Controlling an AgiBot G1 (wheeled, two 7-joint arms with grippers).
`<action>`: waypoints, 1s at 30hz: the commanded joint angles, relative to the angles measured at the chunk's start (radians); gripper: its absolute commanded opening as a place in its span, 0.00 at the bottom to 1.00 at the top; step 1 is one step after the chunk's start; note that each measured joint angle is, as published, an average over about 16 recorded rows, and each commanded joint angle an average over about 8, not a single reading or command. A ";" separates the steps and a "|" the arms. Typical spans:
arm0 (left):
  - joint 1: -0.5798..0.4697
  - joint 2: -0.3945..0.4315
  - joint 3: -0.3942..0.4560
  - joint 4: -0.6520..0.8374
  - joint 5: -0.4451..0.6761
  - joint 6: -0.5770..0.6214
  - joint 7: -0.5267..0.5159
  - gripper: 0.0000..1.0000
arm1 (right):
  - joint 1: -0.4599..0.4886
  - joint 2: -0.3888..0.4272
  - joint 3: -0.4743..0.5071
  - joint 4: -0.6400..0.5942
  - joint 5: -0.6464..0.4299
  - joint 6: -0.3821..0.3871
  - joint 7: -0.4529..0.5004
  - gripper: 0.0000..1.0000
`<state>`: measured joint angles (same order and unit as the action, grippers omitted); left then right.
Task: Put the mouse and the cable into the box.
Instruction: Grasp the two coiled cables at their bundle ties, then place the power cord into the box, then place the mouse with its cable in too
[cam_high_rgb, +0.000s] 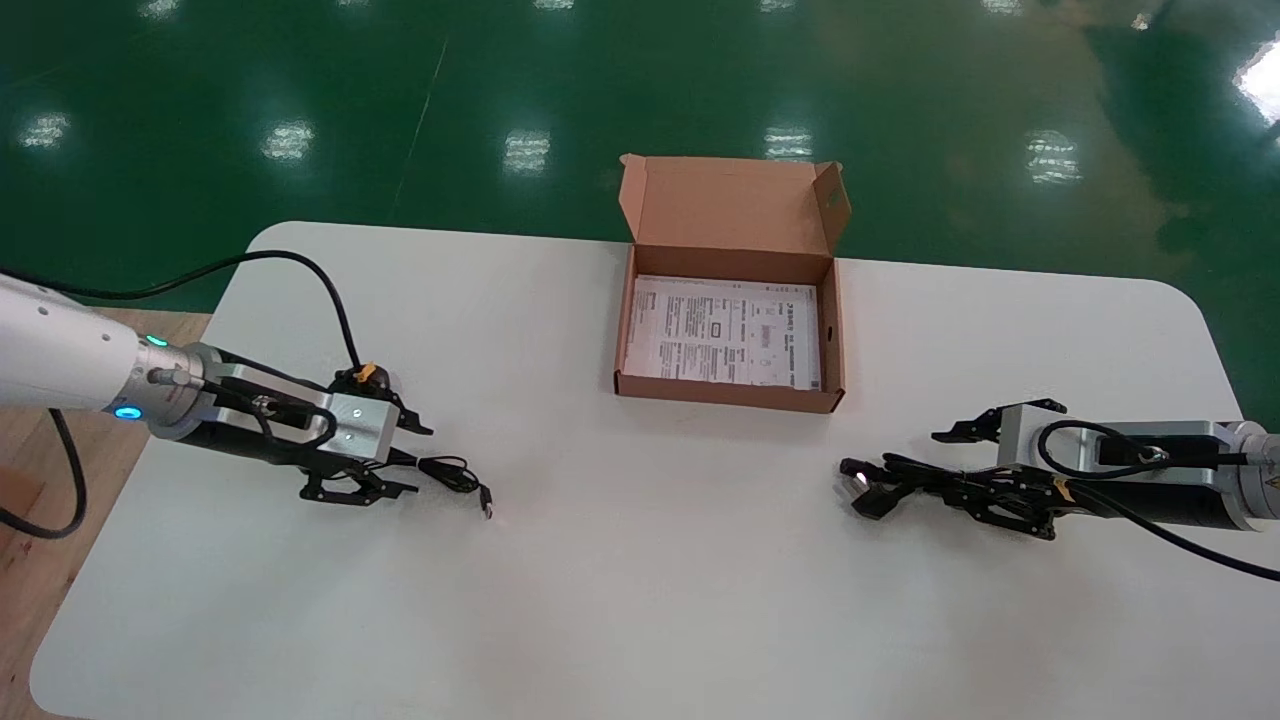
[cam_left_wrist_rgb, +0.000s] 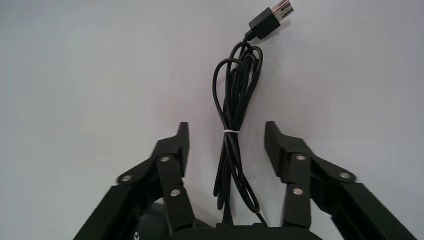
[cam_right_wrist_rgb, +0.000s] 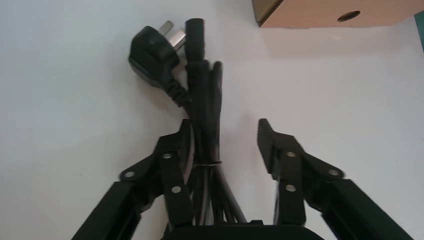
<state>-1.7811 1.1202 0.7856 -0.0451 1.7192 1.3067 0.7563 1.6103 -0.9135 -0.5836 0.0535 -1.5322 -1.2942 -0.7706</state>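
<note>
We count two cable bundles, one box and what may be one mouse. The thin cable (cam_high_rgb: 455, 475) (cam_left_wrist_rgb: 232, 115) lies on the near left of the white table (cam_high_rgb: 650, 600). It is folded into a bundle with one white tie (cam_left_wrist_rgb: 230, 131) and ends in one USB plug (cam_high_rgb: 487, 508) (cam_left_wrist_rgb: 272, 17). The left gripper (cam_high_rgb: 415, 460) (cam_left_wrist_rgb: 227, 131) is low over it with its claw wide, one finger on each side of the bundle and neither touching it. A dark rounded shape (cam_left_wrist_rgb: 150, 225) shows under that gripper's base, and we cannot tell whether it is the mouse.

The thick power cord (cam_high_rgb: 890, 480) (cam_right_wrist_rgb: 202, 100) lies on the near right, bound by one thin tie (cam_right_wrist_rgb: 207, 164), with one pronged wall plug (cam_right_wrist_rgb: 150, 52) at its end. The right gripper (cam_high_rgb: 945, 470) (cam_right_wrist_rgb: 224, 127) also has its claw wide. One finger rests against the cord and the other is apart from it.

The brown cardboard box (cam_high_rgb: 725, 392) (cam_right_wrist_rgb: 320, 12) sits at the far middle of the table, between the two arms, with its lid standing open. One printed sheet (cam_high_rgb: 725, 330) lies flat inside, and its writing is too small for us to read. One round hole (cam_right_wrist_rgb: 348, 16) shows in the box's side wall.
</note>
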 joint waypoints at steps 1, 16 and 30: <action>0.000 0.000 0.000 0.000 0.000 0.000 0.000 0.00 | 0.000 0.000 0.000 0.000 0.000 0.000 0.000 0.00; -0.001 -0.002 -0.003 -0.001 -0.004 0.000 -0.002 0.00 | -0.001 0.001 0.000 0.002 0.000 -0.001 0.001 0.00; -0.263 -0.123 -0.150 -0.091 -0.205 0.008 0.007 0.00 | 0.171 -0.005 0.036 0.096 0.044 0.041 0.008 0.00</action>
<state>-2.0345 1.0139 0.6370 -0.1298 1.5175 1.3010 0.7632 1.7580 -0.9486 -0.5502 0.1427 -1.4904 -1.2363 -0.7753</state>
